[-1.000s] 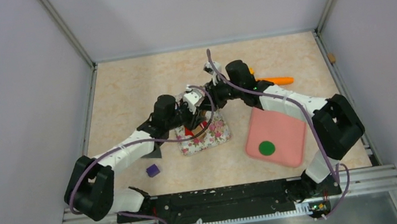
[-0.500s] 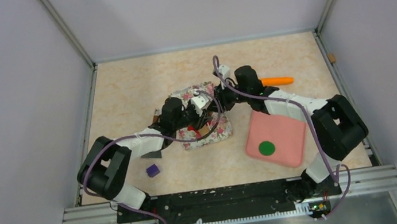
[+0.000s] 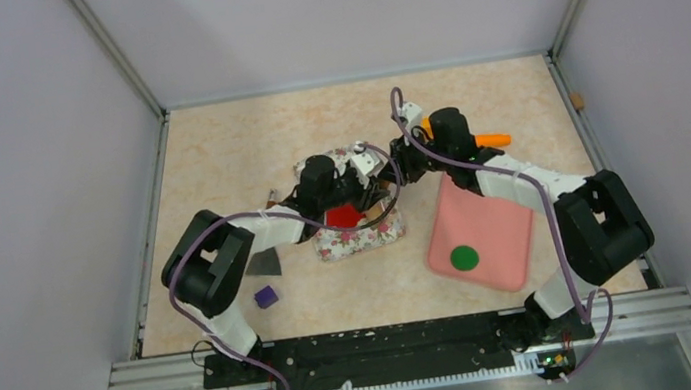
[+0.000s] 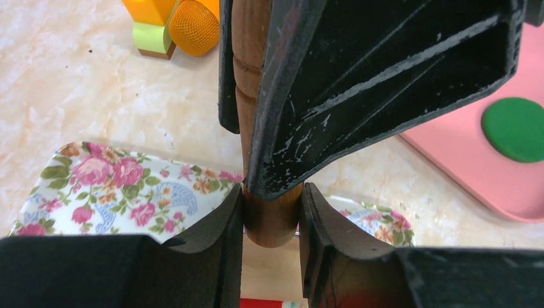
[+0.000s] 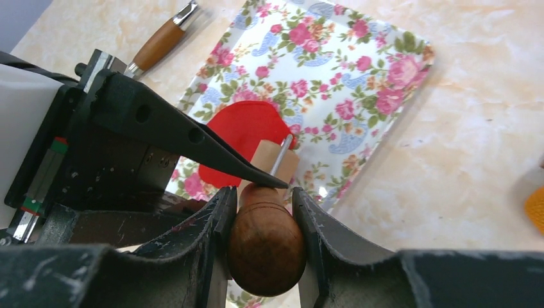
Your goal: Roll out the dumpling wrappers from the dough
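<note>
A small roller with a brown wooden handle (image 5: 266, 247) and a pale drum (image 5: 272, 163) rests on flat bright red dough (image 5: 240, 125) on the floral tray (image 5: 359, 77). My left gripper (image 4: 271, 218) is shut on the handle's end (image 4: 269, 221). My right gripper (image 5: 262, 218) is shut on the handle's round knob. The two grippers meet over the tray's far right part (image 3: 381, 172). The red dough (image 3: 344, 216) shows beside them in the top view. A green round flat wrapper (image 3: 465, 258) lies on the pink board (image 3: 491, 216).
An orange tool (image 3: 488, 141) lies behind the right arm. A scraper's wooden handle (image 5: 160, 42) lies left of the tray. The scraper's grey blade (image 3: 268, 263) and a purple cube (image 3: 266, 296) sit at the front left. Frame walls surround the table.
Both grippers have moved right and away from the bases with the roller. The red dough is now more exposed on the tray.
</note>
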`<action>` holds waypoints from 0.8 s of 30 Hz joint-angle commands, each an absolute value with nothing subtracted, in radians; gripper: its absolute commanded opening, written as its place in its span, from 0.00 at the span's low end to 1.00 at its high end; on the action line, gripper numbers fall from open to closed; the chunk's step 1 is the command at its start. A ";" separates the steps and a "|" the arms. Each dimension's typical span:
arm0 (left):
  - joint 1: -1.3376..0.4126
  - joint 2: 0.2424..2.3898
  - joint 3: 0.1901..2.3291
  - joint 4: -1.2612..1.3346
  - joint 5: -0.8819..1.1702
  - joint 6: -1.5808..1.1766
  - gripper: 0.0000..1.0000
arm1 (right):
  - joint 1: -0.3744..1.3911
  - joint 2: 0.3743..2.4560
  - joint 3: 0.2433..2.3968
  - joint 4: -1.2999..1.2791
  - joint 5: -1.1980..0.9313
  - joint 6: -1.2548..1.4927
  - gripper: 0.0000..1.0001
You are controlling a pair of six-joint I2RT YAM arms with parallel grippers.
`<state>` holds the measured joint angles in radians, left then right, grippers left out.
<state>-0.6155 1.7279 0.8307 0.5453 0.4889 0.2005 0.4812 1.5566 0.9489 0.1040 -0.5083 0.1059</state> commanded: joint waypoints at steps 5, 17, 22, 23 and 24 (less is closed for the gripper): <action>-0.609 1.867 0.922 0.445 0.387 0.152 0.00 | 0.486 1.556 0.917 -0.051 -0.543 0.044 0.00; -0.572 1.624 0.880 0.294 0.424 0.233 0.52 | 0.480 1.534 1.230 -0.241 -0.642 -0.027 0.00; -0.512 1.313 0.737 0.121 0.436 0.217 0.59 | 0.480 1.565 1.329 -0.322 -0.667 -0.087 0.00; -0.502 1.254 0.716 0.087 0.436 0.206 0.60 | 0.480 1.573 1.347 -0.335 -0.672 -0.095 0.00; -0.496 1.190 0.696 0.052 0.428 0.194 0.60 | 0.480 1.581 1.365 -0.349 -0.681 -0.102 0.00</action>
